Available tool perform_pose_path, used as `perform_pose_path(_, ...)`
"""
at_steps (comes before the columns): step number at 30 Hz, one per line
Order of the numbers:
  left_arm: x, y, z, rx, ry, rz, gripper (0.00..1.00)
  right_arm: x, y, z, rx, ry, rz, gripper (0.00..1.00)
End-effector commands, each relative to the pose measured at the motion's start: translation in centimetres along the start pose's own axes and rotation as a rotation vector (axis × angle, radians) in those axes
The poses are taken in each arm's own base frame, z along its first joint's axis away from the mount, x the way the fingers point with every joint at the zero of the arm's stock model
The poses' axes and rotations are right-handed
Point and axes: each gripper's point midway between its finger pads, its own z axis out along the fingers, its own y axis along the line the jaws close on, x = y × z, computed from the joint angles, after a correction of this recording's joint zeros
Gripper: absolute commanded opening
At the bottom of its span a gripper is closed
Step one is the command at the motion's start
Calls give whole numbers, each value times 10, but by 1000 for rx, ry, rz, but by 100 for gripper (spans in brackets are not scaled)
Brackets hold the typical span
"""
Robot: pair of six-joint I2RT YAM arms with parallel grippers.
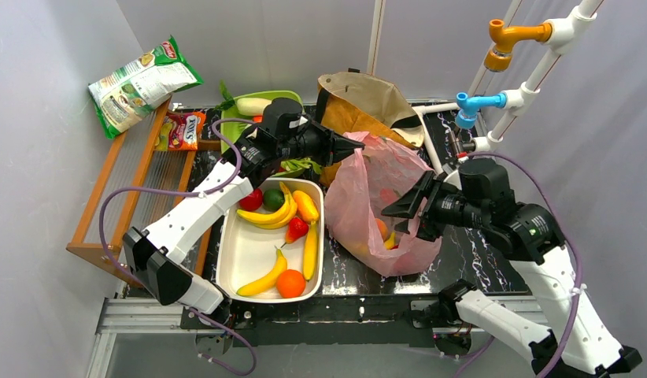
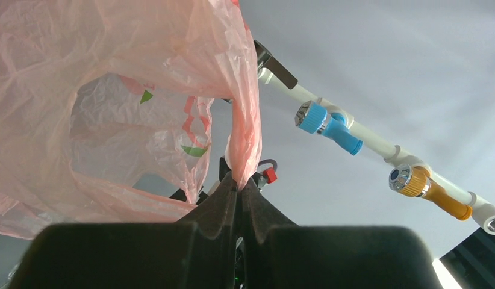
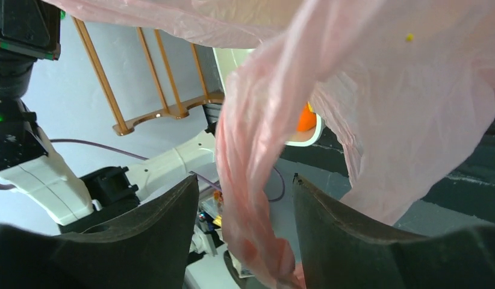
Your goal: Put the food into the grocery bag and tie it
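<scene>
**A:** Which step are we on?

**B:** Loading, I'd say, and nowhere near tying. The left pincer (image 1: 358,147) is clenched on the pink bag (image 1: 387,177), on a gathered bit of its rim. It holds that up above the surface (image 1: 482,260), so the mouth gapes toward the right arm.

**A:** And the right pincer (image 1: 401,208)?

**B:** Released, jaws wide apart, right at the bag's mouth. In its wrist view a twisted strip of the pink film hangs down between the jaws. I can't tell whether it brushes either one, but nothing is pinched.

**A:** Where's the food?

**B:** Some fruit (image 1: 383,231) shows orange and yellow through the film at the bottom of the bag. Most of it lies in the white tray (image 1: 245,256) just left of the bag: bananas (image 1: 267,214), an orange (image 1: 290,283), and red and green pieces.

**A:** So what next?

**B:** My guess is that more fruit has to go in. The right pincer should first close again right at the bag's mouth. The left can then let go of the rim. Thin film snags easily, so the move wants care.
</scene>
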Motion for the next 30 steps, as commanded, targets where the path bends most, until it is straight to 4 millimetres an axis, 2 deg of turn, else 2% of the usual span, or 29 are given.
perform_pose_path(1, -2, -10, 1, 28, -14, -10, 0, -6, 4, 1, -35, -65, -104, 64)
perform_pose_path(5, -6, -9, 2, 24, -22, -18, 0, -7, -16, -19, -53, -168, -98, 56)
perform_pose_path(8, -7, -11, 4, 26, -21, -20, 0, -7, -24, -27, -56, -199, -91, 56)
perform_pose_path(15, -11, -12, 10, 26, -27, -25, 0, 2, -31, -16, -40, -138, -102, 52)
perform_pose_path(19, -11, -11, 11, 23, -30, -25, 0, 0, -33, -15, -42, -150, -105, 49)
perform_pose_path(20, -12, -10, 11, 21, -32, -25, 0, -1, -32, -16, -45, -157, -107, 45)
perform_pose_path(22, -12, -8, 11, 20, -32, -24, 0, -2, -30, -20, -54, -170, -111, 31)
perform_pose_path(24, -10, -9, 9, 21, -24, -18, 0, -4, -26, -25, -58, -184, -117, 8)
perform_pose_path(25, -7, -12, 6, 25, -17, 1, 0, -5, -23, -28, -54, -187, -121, 1)
perform_pose_path(28, 2, -6, -4, -14, 19, 99, 0, -7, -8, -43, -47, -194, -158, 1)
perform_pose_path(30, 14, 0, -9, -32, 84, 138, 0, -10, 14, -54, -71, -197, -193, 1)
